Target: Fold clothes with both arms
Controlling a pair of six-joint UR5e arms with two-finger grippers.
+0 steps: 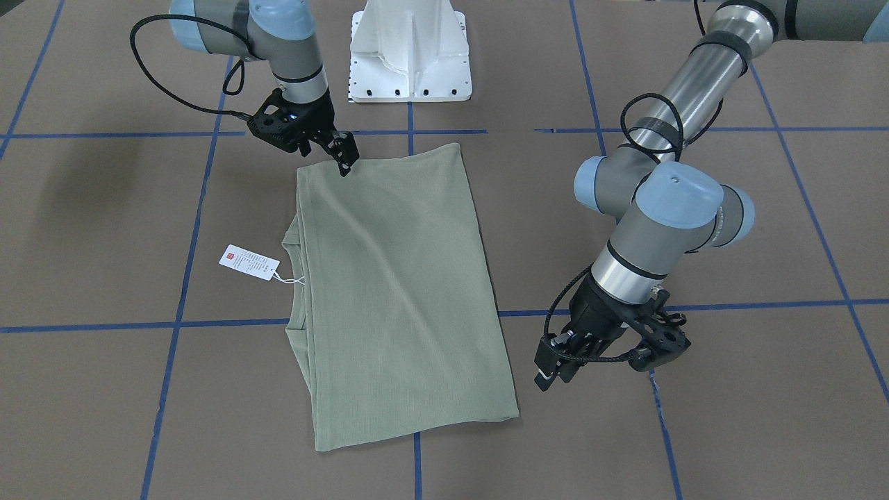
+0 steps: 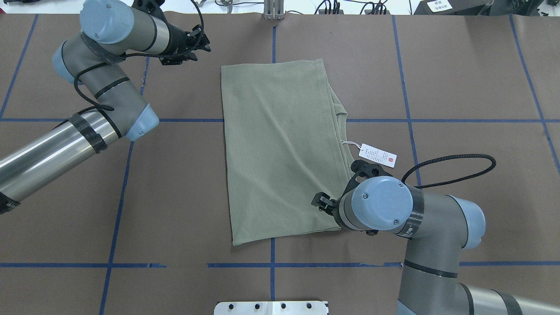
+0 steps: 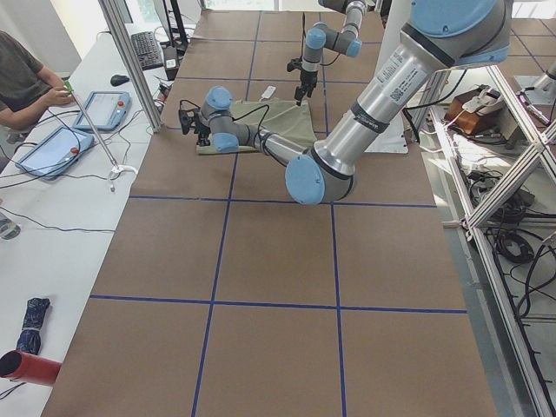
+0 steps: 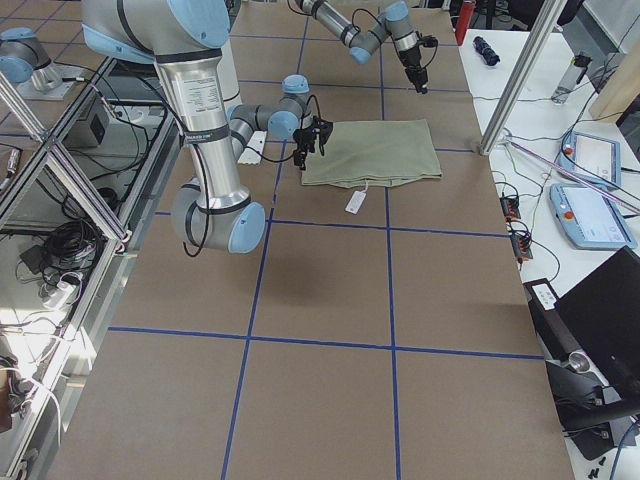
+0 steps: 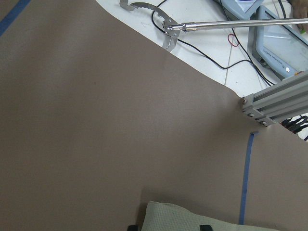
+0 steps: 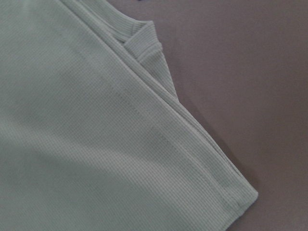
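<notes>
Shirt [image 1: 396,292] lies flat in the middle of the worktop [image 1: 694,430], already folded into a long panel; I judge a crosswise fold remains. My left hand [image 1: 552,361] hovers spread beside one corner; my right hand [image 1: 342,156] sits at another, open and empty.

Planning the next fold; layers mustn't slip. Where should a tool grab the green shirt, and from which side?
Probably a corner of the shirt, not mid-panel: it lies flat, so only edges offer a lip. At the robot-side neck-edge corner the layers stack, so the right tool should come in low from outside, catching every layer, clear of the hang tag.
</notes>
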